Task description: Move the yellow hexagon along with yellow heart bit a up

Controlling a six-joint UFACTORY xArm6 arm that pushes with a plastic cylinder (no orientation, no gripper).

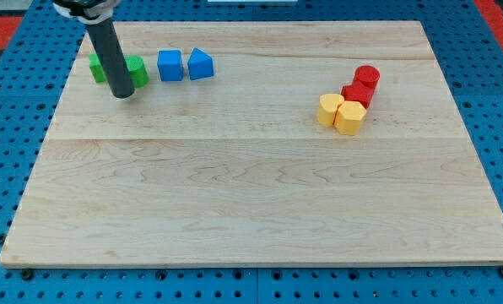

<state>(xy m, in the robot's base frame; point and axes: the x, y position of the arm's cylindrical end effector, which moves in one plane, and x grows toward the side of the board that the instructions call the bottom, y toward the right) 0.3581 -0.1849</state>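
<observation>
**While tip sits far left, yellow pair waits far right: push risks**

Since my tip is down at the view's top left, between or in front of two green blocks, it's well apart from the task blocks. No jaws on this tool: just a plain rod, holding nothing.

Yellow heart and yellow hexagon sit touching, side by side, at the view's right. Red blocks sit just above them, touching or nearly so; the upper red looks like a cylinder, the lower red's shape is unclear.

Risks, as I judge them:
- pushing the yellows toward the view's top drives them into the reds, so the reds get shoved too or jam the pair
- an off-centre push from below splits heart from hexagon, and one slides off alone
- leaving the top left, the rod may clip a green or the blue blocks beside them

Containers: none on the table; nothing holds anything.
</observation>
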